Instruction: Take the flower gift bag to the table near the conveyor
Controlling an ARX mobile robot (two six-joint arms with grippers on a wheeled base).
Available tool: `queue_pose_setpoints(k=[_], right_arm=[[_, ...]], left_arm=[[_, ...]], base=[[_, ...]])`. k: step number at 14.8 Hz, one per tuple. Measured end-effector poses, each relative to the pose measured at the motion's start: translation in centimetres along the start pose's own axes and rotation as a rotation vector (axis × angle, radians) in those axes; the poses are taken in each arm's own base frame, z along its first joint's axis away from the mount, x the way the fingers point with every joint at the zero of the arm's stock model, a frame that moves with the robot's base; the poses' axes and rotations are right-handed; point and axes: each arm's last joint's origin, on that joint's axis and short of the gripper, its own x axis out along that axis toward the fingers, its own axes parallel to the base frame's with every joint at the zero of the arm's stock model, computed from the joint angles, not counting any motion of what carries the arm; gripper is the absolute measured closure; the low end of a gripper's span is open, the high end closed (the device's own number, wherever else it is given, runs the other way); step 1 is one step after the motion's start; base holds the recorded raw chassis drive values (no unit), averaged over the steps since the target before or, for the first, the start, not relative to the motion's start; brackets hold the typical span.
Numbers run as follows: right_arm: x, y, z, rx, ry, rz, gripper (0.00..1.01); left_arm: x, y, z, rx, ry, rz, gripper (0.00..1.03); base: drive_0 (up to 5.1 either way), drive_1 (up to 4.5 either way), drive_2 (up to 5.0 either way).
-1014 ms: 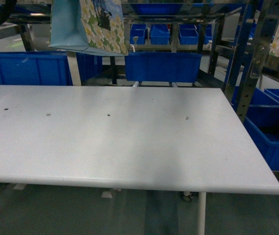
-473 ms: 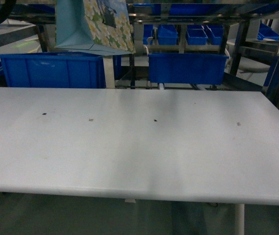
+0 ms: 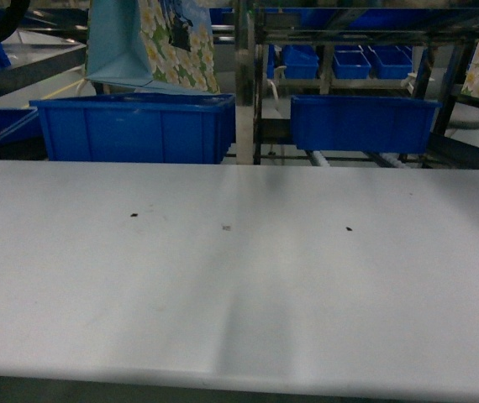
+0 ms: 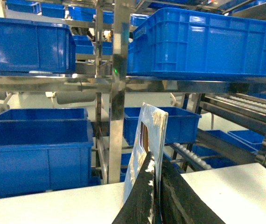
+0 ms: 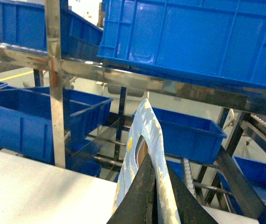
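Behind the near foreground, shiny steel shelving uprights (image 3: 245,80) and crossbars (image 4: 53,83), reflecting the light. On the rack levels, blue plastic bins: a large one (image 3: 134,126) low on the left, a smaller one (image 3: 361,122) to the right, more (image 3: 374,60) on shelves further back. Overhead in the wrist views, a big ribbed blue crate (image 4: 203,39) on an upper shelf, another (image 5: 193,39) likewise. Pale floor (image 5: 100,107) glimpsed between the frames, with a yellow line (image 5: 18,73) across it. Bright lighting throughout.
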Motion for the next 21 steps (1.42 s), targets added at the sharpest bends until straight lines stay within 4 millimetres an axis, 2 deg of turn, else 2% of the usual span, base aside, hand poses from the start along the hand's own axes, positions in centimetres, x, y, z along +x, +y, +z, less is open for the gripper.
queue_pose_setpoints(k=[11, 13, 17, 19, 21], right_arm=[[0.0, 0.0, 0.0, 0.001, 0.004, -0.002, 0.99], [0.2, 0.2, -0.3, -0.025, -0.046, 0.007, 0.99], [2.5, 1.7, -6.5, -0.011, 0.038, 0.077, 0.99], [4.5, 1.7, -7.7, -0.015, 0.028, 0.102, 0.99], [6.1, 1.2, -10.6, -0.026, 0.065, 0.096, 0.99]], left_arm=[[0.0, 0.1, 0.0, 0.000, -0.001, 0.002, 1.01], [0.0, 0.1, -0.1, 0.000, 0.002, 0.002, 1.01], [0.0, 0.0, -0.1, 0.000, 0.002, 0.000, 1.01], [0.0, 0.0, -0.1, 0.000, 0.003, 0.000, 1.01], [0.0, 0.0, -0.1, 0.000, 0.002, 0.000, 1.01]], base=[[-0.1, 0.32, -0.4], [0.0, 0.00, 0.0], [0.0, 0.00, 0.0], [0.0, 0.00, 0.0], [0.0, 0.00, 0.0]])
